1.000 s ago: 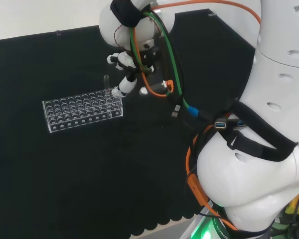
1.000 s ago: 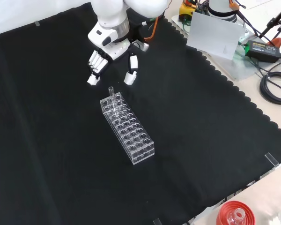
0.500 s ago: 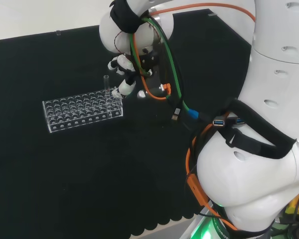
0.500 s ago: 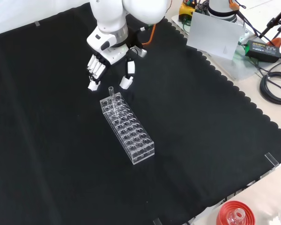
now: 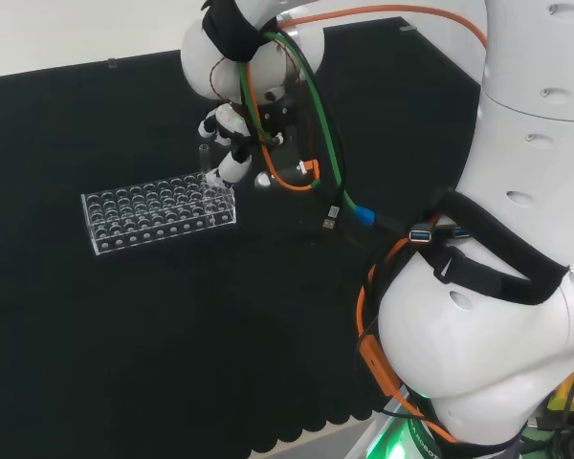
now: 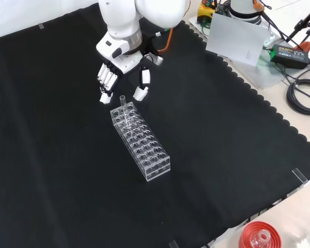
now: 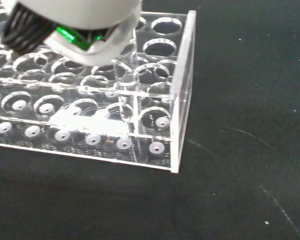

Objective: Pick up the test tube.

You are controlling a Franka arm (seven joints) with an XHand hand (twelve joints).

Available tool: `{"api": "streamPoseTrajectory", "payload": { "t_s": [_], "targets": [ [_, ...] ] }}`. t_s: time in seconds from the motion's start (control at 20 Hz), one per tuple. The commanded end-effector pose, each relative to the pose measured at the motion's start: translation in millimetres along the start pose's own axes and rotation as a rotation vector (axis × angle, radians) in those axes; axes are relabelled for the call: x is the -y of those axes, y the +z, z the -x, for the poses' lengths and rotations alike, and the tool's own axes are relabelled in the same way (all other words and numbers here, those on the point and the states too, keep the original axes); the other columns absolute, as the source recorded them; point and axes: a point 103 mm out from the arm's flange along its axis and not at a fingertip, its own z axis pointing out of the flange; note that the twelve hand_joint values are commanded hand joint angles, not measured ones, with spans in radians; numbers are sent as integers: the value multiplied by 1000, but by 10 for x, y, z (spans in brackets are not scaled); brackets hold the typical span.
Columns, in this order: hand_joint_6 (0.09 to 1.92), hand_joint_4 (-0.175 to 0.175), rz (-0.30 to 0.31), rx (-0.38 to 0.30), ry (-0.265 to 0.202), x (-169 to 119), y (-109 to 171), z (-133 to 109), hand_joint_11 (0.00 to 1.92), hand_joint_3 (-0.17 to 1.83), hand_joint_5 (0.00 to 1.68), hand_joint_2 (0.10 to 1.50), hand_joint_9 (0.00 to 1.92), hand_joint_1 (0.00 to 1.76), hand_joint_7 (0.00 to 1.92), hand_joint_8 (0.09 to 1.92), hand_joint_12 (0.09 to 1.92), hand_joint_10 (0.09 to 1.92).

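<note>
A clear test tube (image 6: 123,103) stands upright in the second row from the end of a clear plastic rack (image 6: 141,141) on the black cloth. In the head view the test tube (image 5: 204,161) rises at the right end of the rack (image 5: 159,212). The hand (image 6: 120,70) hangs just beyond that end of the rack, its fingers (image 6: 106,82) and thumb (image 6: 142,86) partly bent and spread to either side of the tube, apart from it. In the head view the hand (image 5: 228,143) sits close to the tube's right. The wrist view looks down on the rack's end (image 7: 155,95) from close by.
A red ribbed stand (image 6: 258,236) with clear glass on it sits at the front view's bottom right, off the cloth. Cables and a black power block (image 6: 289,51) lie at the right beyond the cloth's scalloped edge. The arm's white links (image 5: 497,239) stand at the head view's right.
The hand has come closer to the rack's end and the tube, moving left in the head view and slightly down in the front view. The rack and tube have not moved.
</note>
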Motion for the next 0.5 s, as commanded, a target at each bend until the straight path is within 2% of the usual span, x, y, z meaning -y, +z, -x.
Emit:
{"api": "streamPoseTrajectory", "payload": {
  "t_s": [0.05, 0.35, 0.5],
  "targets": [
    [87, -30, 10, -3, -6, 31, -29, -139, 643, 623, 553, 480, 639, 977, 718, 637, 1239, 643],
    [97, -36, 16, 9, 2, 42, -25, -178, 683, 664, 595, 497, 717, 1033, 849, 626, 1219, 610],
    [151, -40, 30, 15, 6, 41, -32, -212, 716, 691, 670, 509, 774, 1061, 938, 612, 1196, 577]
  ]
}}
